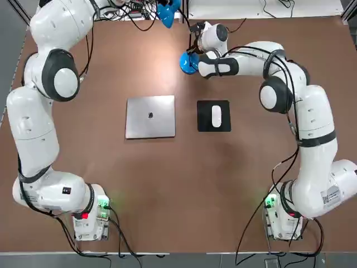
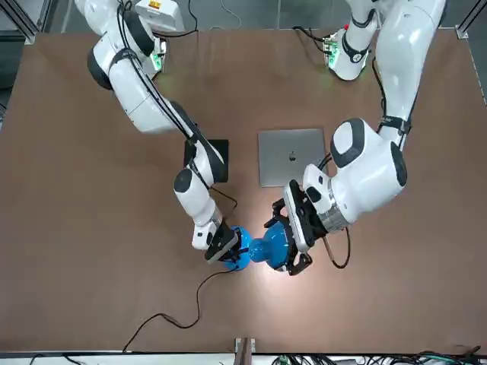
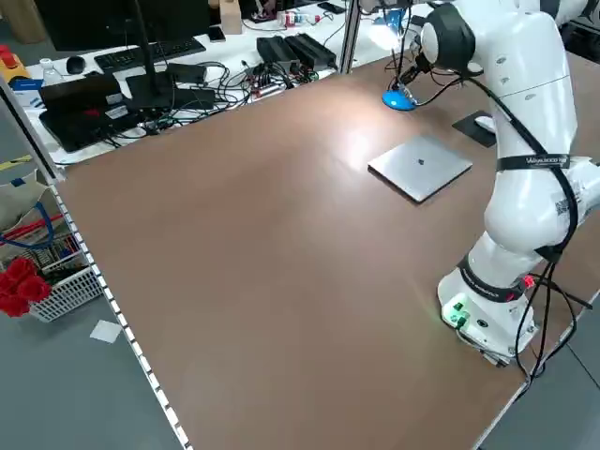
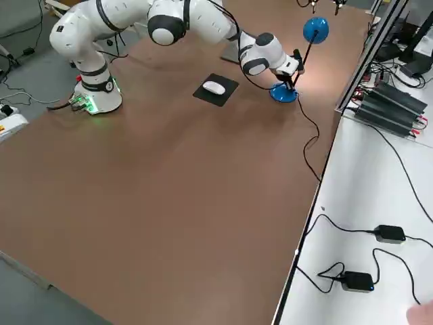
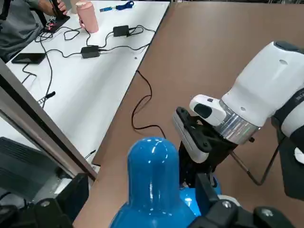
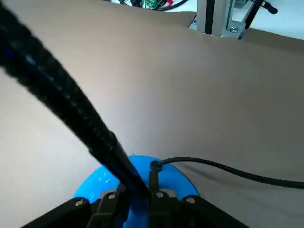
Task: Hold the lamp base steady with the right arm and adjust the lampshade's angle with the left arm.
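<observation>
A: Two grippers at the lamp, far edge of the table (image 1: 111, 184). Right gripper (image 2: 222, 248) is down on the base (image 4: 283, 93), fingers pressed together at the foot of the gooseneck (image 6: 61, 102) (wrist view shows them pinched right where the stem meets the blue disc).

B: So the base is held?

A: Looks like it. Base sits flat on the table past the mouse (image 1: 216, 115) and laptop (image 1: 150, 116), cord (image 2: 171, 315) trailing off toward the table edge.

B: Left gripper?

A: Left gripper (image 2: 293, 228) is spread wide, fingers on either side of the shade (image 2: 271, 246). In the left wrist view the shade (image 5: 152, 183) fills the gap between the fingers, but contact I can't tell. Not pinching yet, I'd say.

B: Which way does the shade lie from it?

A: Straight ahead, between the open fingers. The shade is up on the gooseneck, above and a bit beside the base, long axis roughly in line with the left gripper's reach. Left arm is the one on it; right one is low at the base, just beside.

B: Next?

A: Probably close on the shade, then tilt. Risk: the glossy cone slips, or the base drags if the right grip is weak.
</observation>
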{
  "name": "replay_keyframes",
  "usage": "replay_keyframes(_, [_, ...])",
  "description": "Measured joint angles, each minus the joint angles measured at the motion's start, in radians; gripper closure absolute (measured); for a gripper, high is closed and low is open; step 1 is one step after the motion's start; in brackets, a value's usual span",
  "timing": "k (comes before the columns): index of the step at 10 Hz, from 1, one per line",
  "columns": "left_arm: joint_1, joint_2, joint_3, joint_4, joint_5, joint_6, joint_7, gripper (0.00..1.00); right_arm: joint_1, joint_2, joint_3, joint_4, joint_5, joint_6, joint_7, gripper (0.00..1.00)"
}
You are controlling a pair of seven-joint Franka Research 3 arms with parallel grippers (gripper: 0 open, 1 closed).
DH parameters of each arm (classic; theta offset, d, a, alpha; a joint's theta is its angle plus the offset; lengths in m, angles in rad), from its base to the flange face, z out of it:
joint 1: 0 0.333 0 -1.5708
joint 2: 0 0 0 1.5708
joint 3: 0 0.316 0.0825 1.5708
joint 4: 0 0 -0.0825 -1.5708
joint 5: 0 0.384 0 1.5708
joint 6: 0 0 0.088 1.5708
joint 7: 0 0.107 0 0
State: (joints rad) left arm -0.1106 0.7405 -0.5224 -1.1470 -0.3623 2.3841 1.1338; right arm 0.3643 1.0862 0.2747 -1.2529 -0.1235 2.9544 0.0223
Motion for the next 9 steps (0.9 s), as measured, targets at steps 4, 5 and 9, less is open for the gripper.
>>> replay_keyframes(4, [-0.021, 0.072, -0.003, 0.069, -0.009, 0.003, 0.0, 0.01, 0.005, 0.0, -0.007, 0.0, 0.0, 0.004, -0.001, 0.79])
replay_keyframes(5, [-0.023, 0.076, -0.005, 0.071, -0.009, 0.002, 0.0, 0.01, 0.006, 0.0, -0.008, 0.0, 0.0, 0.004, -0.001, 0.79])
replay_keyframes(9, [-0.044, 0.089, -0.006, 0.071, -0.009, 0.001, 0.004, 0.01, 0.01, 0.0, -0.014, 0.0, 0.0, 0.008, -0.002, 0.79])
